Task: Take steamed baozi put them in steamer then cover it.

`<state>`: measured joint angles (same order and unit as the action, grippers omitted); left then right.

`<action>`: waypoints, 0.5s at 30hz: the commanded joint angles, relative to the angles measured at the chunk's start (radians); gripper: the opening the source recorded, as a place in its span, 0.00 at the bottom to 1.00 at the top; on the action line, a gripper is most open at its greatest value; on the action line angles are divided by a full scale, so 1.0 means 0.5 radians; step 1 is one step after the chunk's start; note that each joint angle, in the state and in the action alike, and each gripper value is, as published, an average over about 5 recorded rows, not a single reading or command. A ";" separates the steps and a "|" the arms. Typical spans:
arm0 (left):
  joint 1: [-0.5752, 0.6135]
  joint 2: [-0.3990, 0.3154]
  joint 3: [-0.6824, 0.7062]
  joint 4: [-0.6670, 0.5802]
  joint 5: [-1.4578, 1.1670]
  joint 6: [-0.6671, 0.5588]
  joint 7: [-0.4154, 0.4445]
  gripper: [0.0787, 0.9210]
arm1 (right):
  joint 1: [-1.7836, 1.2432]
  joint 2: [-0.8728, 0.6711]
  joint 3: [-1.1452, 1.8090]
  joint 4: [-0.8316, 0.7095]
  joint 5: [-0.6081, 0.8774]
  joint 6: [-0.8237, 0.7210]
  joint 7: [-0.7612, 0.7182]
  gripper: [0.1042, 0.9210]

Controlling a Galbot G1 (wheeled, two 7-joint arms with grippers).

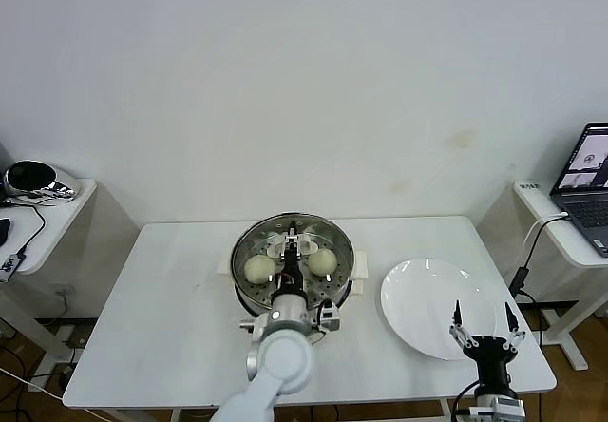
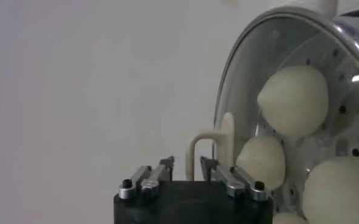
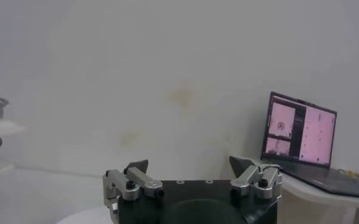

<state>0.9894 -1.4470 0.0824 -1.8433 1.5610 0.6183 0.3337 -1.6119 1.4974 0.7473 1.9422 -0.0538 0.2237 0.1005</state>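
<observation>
step: cover (image 1: 293, 242) set on steamer (image 1: 249, 294), table's (image 1: 171, 317) middle | my left gripper (image 1: 293, 248) loosened at handle | right gripper (image 1: 487, 325) open, idle near front-right corner | next: lift clear

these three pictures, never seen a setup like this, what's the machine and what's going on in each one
It is a two-armed robot at a white table. The wide picture comes from a camera on its head; the other two come from cameras on its wrists.

On the table stands a steel steamer with pale baozi inside, and a glass cover sits on it. Beside it lies a bare white plate.

The left tool is above the cover's handle, fingers spread to either side of it. Its wrist picture shows the buns through the glass.

The right tool waits open over the plate, holding nothing; its wrist picture shows the wall and a laptop.
</observation>
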 commanded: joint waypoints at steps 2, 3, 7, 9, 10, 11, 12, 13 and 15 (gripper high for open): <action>0.431 0.225 -0.077 -0.656 -0.250 -0.095 -0.127 0.61 | -0.016 0.005 -0.002 0.008 -0.013 0.000 0.000 0.88; 0.490 0.247 -0.119 -0.738 -0.322 -0.123 -0.159 0.64 | -0.017 0.006 -0.002 0.008 -0.014 0.000 -0.001 0.88; 0.841 0.387 -0.366 -1.028 -0.876 -0.240 -0.404 0.78 | -0.024 0.007 -0.008 0.004 -0.015 0.007 -0.003 0.88; 1.033 0.448 -0.581 -1.087 -1.412 -0.410 -0.678 0.83 | -0.031 0.003 -0.012 0.003 -0.011 0.022 -0.004 0.88; 1.114 0.460 -0.732 -1.088 -1.776 -0.547 -0.807 0.86 | -0.035 -0.001 -0.012 0.004 -0.006 0.032 -0.006 0.88; 1.188 0.459 -0.881 -1.072 -2.137 -0.691 -0.927 0.87 | -0.038 -0.005 -0.011 0.005 0.000 0.041 -0.008 0.88; 1.242 0.442 -1.035 -1.037 -2.506 -0.838 -1.008 0.87 | -0.041 -0.009 -0.010 0.007 0.008 0.049 -0.011 0.88; 1.289 0.420 -1.177 -0.997 -2.829 -0.953 -1.041 0.88 | -0.043 -0.014 -0.011 0.009 0.015 0.055 -0.016 0.88; 1.381 0.388 -1.356 -0.912 -3.265 -1.087 -1.085 0.88 | -0.049 -0.030 -0.021 0.011 0.033 0.061 -0.030 0.88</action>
<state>1.3234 -1.3022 -0.1110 -2.1947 1.1736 0.4638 0.1280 -1.6314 1.4921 0.7426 1.9452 -0.0536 0.2388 0.0942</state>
